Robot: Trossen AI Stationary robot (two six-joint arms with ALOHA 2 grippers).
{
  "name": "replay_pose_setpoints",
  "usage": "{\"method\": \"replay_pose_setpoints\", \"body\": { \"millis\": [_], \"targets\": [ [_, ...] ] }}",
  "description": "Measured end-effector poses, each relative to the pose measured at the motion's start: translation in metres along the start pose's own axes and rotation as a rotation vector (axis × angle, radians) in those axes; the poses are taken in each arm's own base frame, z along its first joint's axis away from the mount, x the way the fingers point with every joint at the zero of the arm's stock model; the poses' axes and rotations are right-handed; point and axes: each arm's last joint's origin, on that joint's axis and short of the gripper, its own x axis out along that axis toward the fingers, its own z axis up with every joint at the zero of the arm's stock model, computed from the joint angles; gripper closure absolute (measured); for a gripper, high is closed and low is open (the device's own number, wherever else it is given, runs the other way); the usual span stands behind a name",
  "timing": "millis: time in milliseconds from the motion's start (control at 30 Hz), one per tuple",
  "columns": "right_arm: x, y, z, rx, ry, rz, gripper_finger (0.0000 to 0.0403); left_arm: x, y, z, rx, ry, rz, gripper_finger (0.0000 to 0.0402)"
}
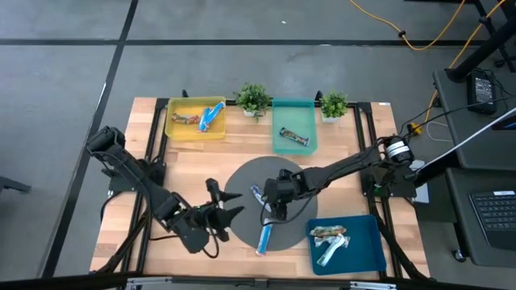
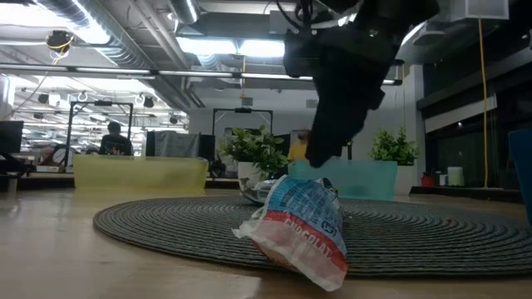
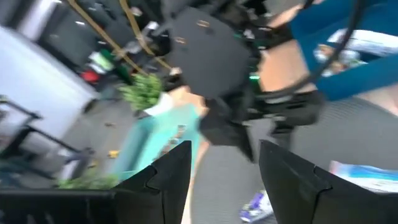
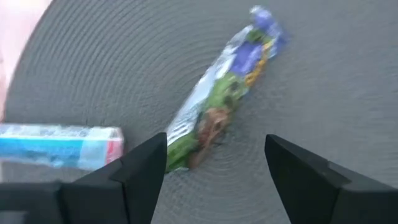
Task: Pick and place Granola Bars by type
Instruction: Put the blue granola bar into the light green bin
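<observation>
Right up against the low camera lies a blue-and-red bar (image 2: 299,237) on the round grey mat (image 2: 166,228). From above, the right gripper (image 1: 272,208) hangs over the mat; the left gripper (image 1: 228,214) waits open beside it. Past the right fingers, spread and empty, a green-wrapped bar (image 4: 217,106) lies askew; closing off-centre might squirt it sideways.

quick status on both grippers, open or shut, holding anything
left gripper: open, holding nothing, hovering at the mat's left edge.
right gripper: open, empty, poised over the green-marked bar on the mat.
</observation>
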Motion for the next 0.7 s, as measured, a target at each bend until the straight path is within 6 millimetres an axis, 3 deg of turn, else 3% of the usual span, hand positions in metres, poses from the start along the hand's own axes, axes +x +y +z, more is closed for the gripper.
{"method": "replay_pose_setpoints", "body": {
  "millis": [267, 700],
  "targets": [
    [0.0096, 0.0035, -0.0048, 0.011, 0.041, 0.023, 0.0133, -0.0075, 0.0004, 0.0003, 0.019, -0.021, 0.144, 0.0225],
    [0.0099, 0.0052, -0.0012, 0.017, 0.004, 0.041, 0.0166, -0.0047, 0.0024, 0.0002, 0.037, -0.014, 0.161, 0.0225]
  ]
}}
